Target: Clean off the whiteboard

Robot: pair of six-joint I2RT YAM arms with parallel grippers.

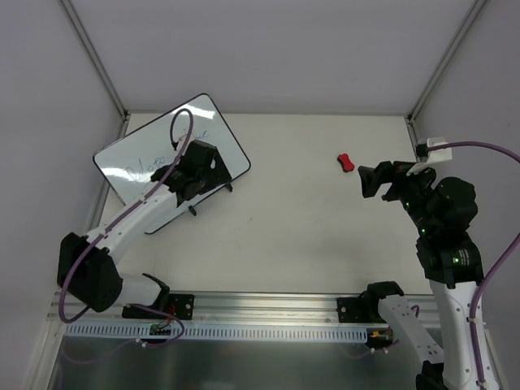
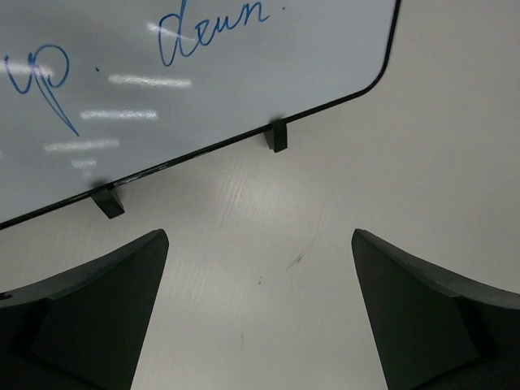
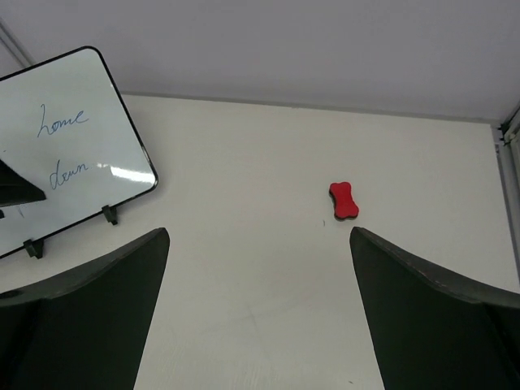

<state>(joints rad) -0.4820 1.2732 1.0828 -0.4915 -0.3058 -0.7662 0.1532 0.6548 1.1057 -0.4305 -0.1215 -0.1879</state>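
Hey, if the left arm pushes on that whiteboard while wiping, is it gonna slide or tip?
Probably slides: the whiteboard looks thin, rigid and light, with only two small feet on a smooth table. Its glossy face likely gives little grip.

Left arm (image 1: pixel 130 221) has white tube links and chunky black joint housings. A purple cable (image 1: pixel 479 146) runs along each arm (thick and glossy, clipped to the links). Right arm (image 1: pixel 452 280) is the same build, with tiny green lights (image 1: pixel 423 231) on its black housings and a white plug (image 1: pixel 436 149) where the cable enters. Black base mounts (image 1: pixel 370 302) on both. Left gripper (image 2: pixel 260 325) and right gripper (image 3: pixel 260 325) have matte dark-grey wedge fingers (image 3: pixel 89 325) with plain flat faces and no markings.
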